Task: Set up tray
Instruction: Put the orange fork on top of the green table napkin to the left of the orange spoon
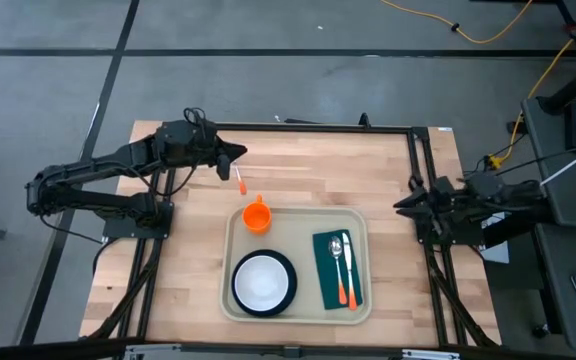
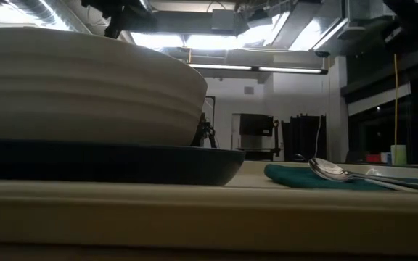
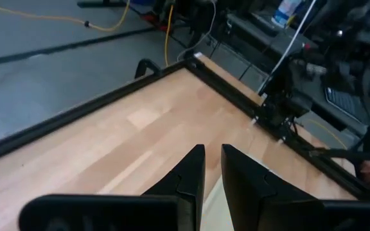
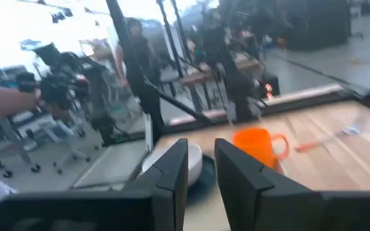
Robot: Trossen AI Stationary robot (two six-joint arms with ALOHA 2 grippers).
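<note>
The beige tray (image 1: 298, 312) lies at the table's near middle. It carries a white bowl (image 1: 263, 281) on a dark blue plate (image 2: 122, 164), an orange cup (image 1: 257, 215) in its far left corner, and a green cloth (image 1: 324, 285) on which a spoon (image 1: 335, 250) and an orange-handled utensil (image 1: 348, 285) rest. Another orange-handled utensil (image 1: 240, 183) lies on the bare wood beyond the tray. My left gripper (image 1: 238, 152) hovers above that utensil, its fingers (image 3: 194, 168) close together with nothing between them. My right gripper (image 1: 400, 205) waits at the table's right edge, also holding nothing.
A black metal frame (image 1: 420, 170) runs along the table's far and right edges. Bare wood (image 1: 318, 170) stretches between the tray and the far edge. Cables (image 1: 488, 35) lie on the floor beyond the table.
</note>
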